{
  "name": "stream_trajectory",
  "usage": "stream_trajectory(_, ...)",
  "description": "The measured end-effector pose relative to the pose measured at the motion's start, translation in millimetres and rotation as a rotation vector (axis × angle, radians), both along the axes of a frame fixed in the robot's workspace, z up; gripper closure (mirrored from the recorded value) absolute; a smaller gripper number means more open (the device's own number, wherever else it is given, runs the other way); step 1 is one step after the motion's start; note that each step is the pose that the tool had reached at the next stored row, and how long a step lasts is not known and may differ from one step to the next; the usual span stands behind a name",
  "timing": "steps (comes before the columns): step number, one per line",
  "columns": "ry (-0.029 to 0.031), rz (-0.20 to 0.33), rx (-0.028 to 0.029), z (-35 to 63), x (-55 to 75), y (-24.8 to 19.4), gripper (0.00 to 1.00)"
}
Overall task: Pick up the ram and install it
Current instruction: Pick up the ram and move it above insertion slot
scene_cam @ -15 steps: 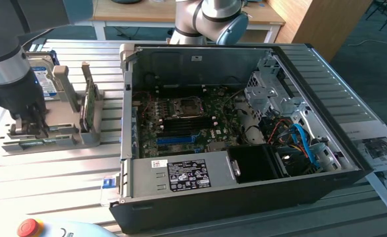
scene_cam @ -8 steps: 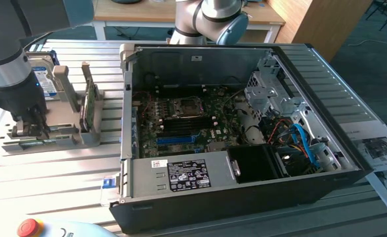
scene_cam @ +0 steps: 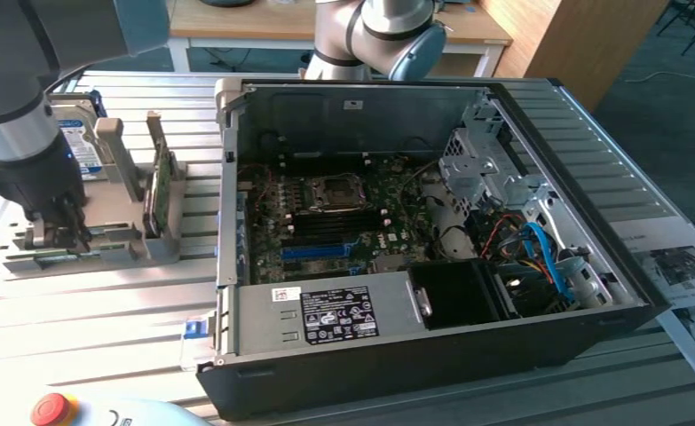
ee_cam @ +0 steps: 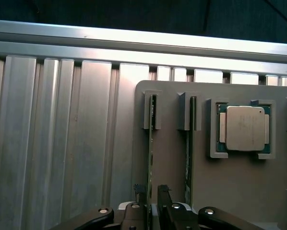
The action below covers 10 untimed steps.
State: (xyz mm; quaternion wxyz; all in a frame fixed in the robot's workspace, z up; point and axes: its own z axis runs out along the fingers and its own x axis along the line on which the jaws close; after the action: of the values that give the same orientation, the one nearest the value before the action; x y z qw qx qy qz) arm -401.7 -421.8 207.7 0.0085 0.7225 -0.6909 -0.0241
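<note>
Now | jaws apart, astride ram (ee_cam: 151,153) in grey holder (ee_cam: 171,163) | ram edge-on, near end hidden

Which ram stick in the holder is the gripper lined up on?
The ram farther from the processor; the open gripper straddles it, while the other stick stands free.

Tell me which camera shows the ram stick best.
The wrist view: the ram stick stands on edge in the gray holder, close up, between the open end effector's fingers. In the exterior view the arm largely hides it.
</note>
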Motion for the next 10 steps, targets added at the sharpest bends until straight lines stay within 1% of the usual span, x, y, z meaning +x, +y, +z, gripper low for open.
stream_trajectory(5,0.0,0.0,0.0,-2.5,0.0,0.0,0.76)
stream_trajectory(10,0.0,0.0,0.0,-2.7,0.0,0.0,0.76)
